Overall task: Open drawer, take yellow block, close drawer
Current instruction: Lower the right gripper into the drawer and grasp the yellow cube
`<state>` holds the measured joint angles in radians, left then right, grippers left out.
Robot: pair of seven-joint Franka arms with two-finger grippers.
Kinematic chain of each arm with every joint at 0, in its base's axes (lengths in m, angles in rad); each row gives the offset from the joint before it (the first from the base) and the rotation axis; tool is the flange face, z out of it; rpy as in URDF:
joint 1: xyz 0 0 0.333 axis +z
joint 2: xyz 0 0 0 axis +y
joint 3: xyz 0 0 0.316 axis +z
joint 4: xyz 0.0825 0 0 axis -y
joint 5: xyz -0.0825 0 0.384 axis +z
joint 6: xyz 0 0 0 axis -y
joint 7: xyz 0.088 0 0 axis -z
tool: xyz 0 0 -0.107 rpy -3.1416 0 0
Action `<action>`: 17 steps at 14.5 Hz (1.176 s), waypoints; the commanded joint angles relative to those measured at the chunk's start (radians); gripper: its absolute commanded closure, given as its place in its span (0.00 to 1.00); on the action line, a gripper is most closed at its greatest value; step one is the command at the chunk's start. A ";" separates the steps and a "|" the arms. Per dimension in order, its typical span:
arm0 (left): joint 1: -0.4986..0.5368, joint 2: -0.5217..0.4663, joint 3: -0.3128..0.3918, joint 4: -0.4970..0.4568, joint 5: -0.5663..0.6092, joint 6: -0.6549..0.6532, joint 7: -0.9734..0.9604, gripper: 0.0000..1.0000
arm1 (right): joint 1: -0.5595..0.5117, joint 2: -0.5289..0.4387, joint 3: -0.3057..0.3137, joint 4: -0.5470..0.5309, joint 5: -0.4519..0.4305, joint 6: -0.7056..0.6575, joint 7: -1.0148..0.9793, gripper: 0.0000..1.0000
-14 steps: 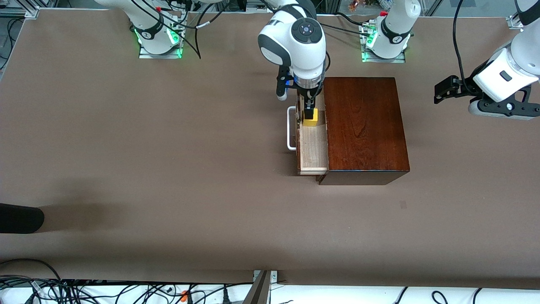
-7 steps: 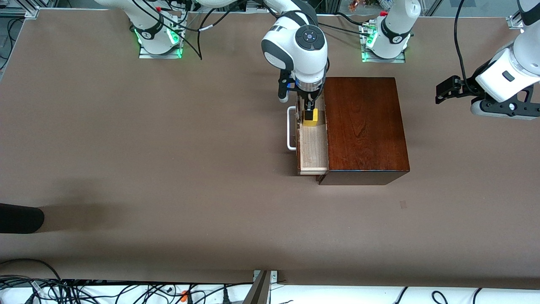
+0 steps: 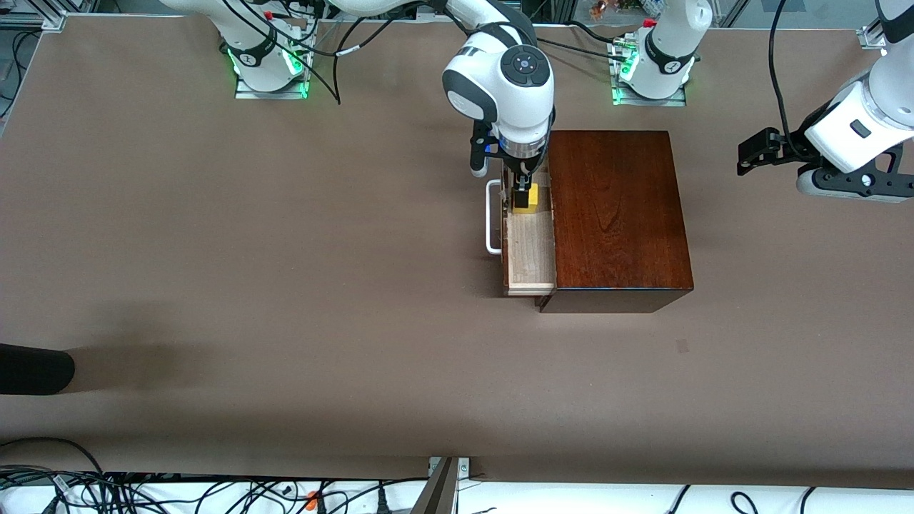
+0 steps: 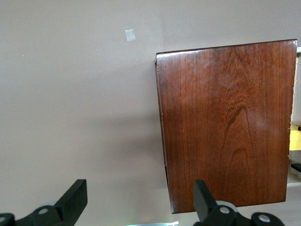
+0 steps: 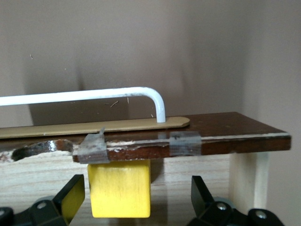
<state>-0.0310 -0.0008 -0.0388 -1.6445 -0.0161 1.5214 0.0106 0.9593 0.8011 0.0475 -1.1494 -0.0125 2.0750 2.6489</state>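
The dark reddish-brown box [image 3: 618,214] stands mid-table with its drawer [image 3: 530,251] pulled out toward the right arm's end, its white handle [image 3: 493,218] beside it. The yellow block [image 3: 527,205] rests on the drawer's pale floor, close against the drawer front [image 5: 188,134]. My right gripper [image 3: 525,191] reaches down into the drawer, open. Its fingers [image 5: 74,197] stand on either side of the yellow block [image 5: 120,188], one close to it and the other apart. My left gripper [image 3: 755,151] waits open in the air past the box [image 4: 225,122], toward the left arm's end.
A black object [image 3: 36,369] pokes in at the table edge at the right arm's end. A small pale tape mark [image 3: 683,346] lies on the table nearer the camera than the box. Cables run along the near edge.
The right gripper has sunk a little deeper into the drawer around the yellow block. The left arm shifted slightly, then stayed still.
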 commanded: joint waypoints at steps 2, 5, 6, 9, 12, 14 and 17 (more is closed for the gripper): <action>0.006 0.013 0.000 0.031 -0.028 -0.023 0.000 0.00 | 0.012 0.027 -0.009 0.019 -0.017 0.026 0.016 0.02; 0.006 0.013 0.000 0.031 -0.028 -0.023 0.000 0.00 | 0.012 0.027 -0.009 0.019 -0.018 0.031 0.008 0.86; 0.006 0.013 0.000 0.031 -0.030 -0.023 0.000 0.00 | 0.012 0.024 -0.011 0.022 -0.018 0.031 -0.009 1.00; 0.006 0.013 0.000 0.031 -0.030 -0.023 0.000 0.00 | 0.004 0.000 -0.011 0.031 -0.009 0.004 -0.017 1.00; 0.006 0.013 -0.001 0.031 -0.028 -0.023 0.011 0.00 | -0.014 -0.048 -0.005 0.068 0.026 -0.090 -0.018 1.00; 0.005 0.013 -0.001 0.032 -0.028 -0.021 0.020 0.00 | -0.040 -0.092 -0.005 0.088 0.083 -0.162 -0.049 1.00; 0.005 0.013 -0.009 0.034 -0.027 -0.023 0.019 0.00 | -0.103 -0.170 -0.006 0.083 0.126 -0.243 -0.221 1.00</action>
<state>-0.0311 -0.0008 -0.0412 -1.6438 -0.0162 1.5210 0.0130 0.9050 0.6873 0.0354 -1.0493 0.0833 1.8926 2.5456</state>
